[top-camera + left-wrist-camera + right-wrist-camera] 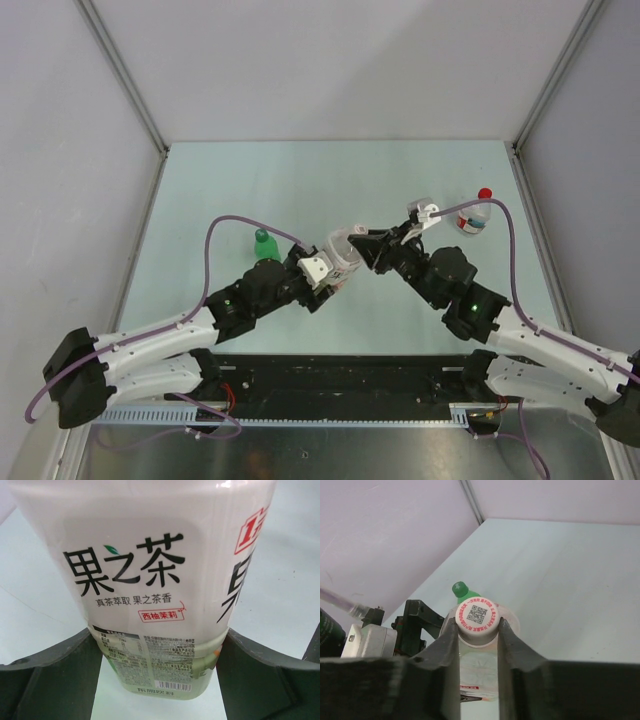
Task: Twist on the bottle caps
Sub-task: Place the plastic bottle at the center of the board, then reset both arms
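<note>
The white cap (477,615), printed with a QR code, sits on the neck of the wide clear bottle (150,580). My right gripper (477,630) is shut on this cap, one finger pressing each side. My left gripper (160,680) is shut on the bottle's lower body, and the pads (85,675) touch both flanks. In the top view the two grippers meet at the bottle (343,262) mid-table. Just left of it stands the green bottle (266,250) with its green cap (261,235) on top; that green cap (460,589) also shows behind the white one. Far right, the small clear bottle (474,218) carries the red cap (485,193).
Grey walls enclose the pale green table (300,180) at the back and on both sides. A purple cable (225,225) loops over the left arm, and another cable (505,235) arcs over the right arm near the small bottle.
</note>
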